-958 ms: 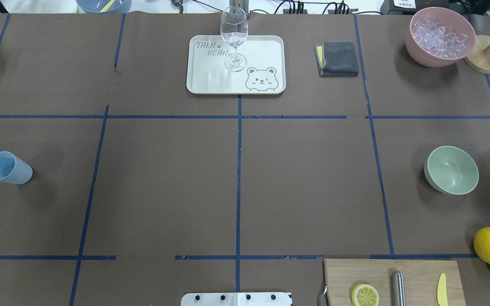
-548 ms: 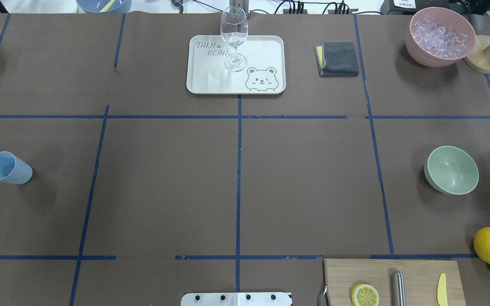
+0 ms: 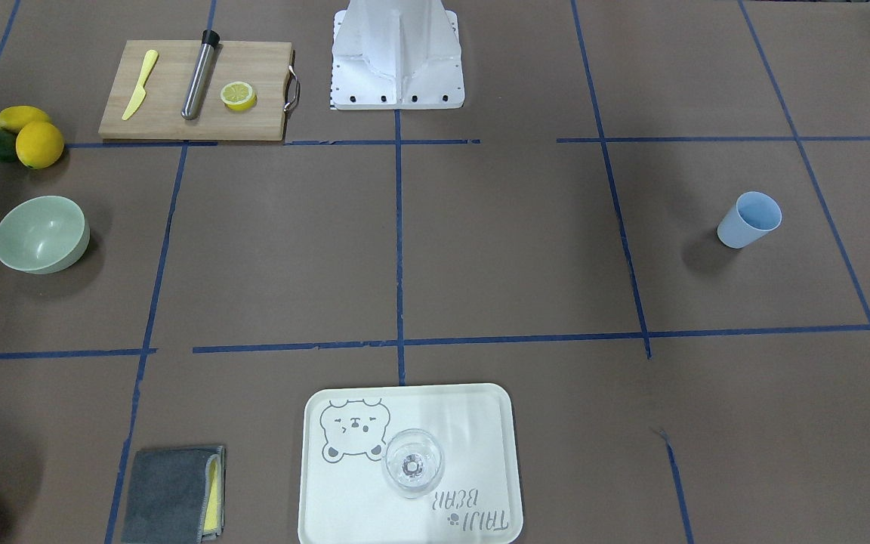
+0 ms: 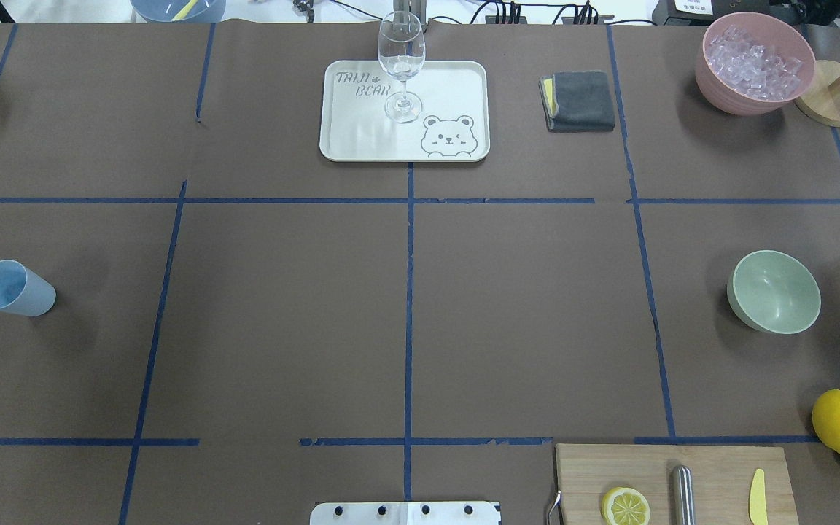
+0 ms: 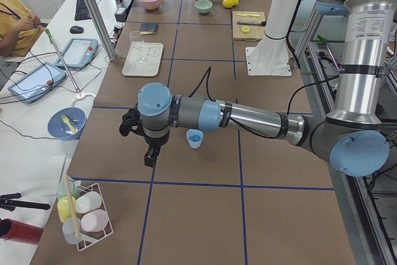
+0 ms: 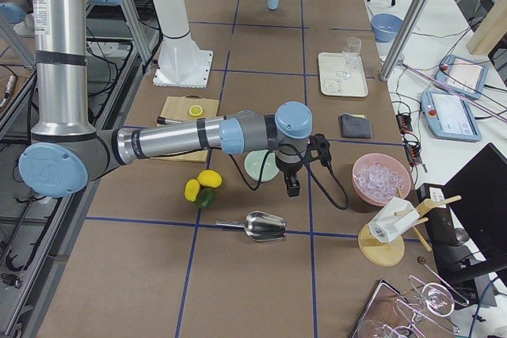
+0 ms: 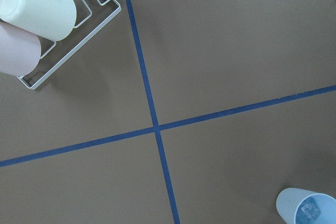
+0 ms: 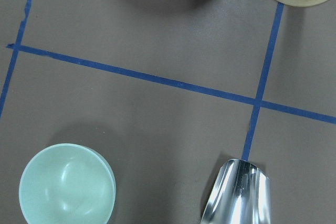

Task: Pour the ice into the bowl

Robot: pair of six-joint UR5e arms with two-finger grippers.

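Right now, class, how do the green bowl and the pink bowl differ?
The pink bowl is full of ice; the green bowl is empty. The pink bowl looks wider and sits farther from the robot than the green bowl. Both stand upright on the robot's right.

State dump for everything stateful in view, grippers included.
bowl, upright, empty.
blue cup, upright, ice at bottom.
pink bowl, upright, holds ice pile.
wine glass, upright on tray, empty.
left gripper, cannot tell open or shut.
right gripper, cannot tell open or shut.
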